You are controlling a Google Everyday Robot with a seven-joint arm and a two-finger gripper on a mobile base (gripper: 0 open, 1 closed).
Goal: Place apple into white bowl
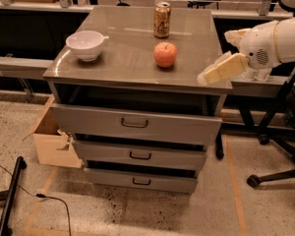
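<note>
Now we see the apple [165, 54] standing alone a little right of the middle of the frame, on the steel top of the drawer cabinet [123, 65]. The gold soda can [162, 19] is near, just above it in the frame. The white bowl [86, 48] stands well apart, toward the upper left, and is empty.

The gripper [217, 72] hangs at the right edge of the cabinet top, apart from the apple and holding nothing. It is open.

We judge the apple firm and moderately heavy, with a smooth skin that may slip or roll. We would take it across its widest part, at the sides. The glossy bowl looks light and breakable, so the apple should be set in low, not dropped.
</note>
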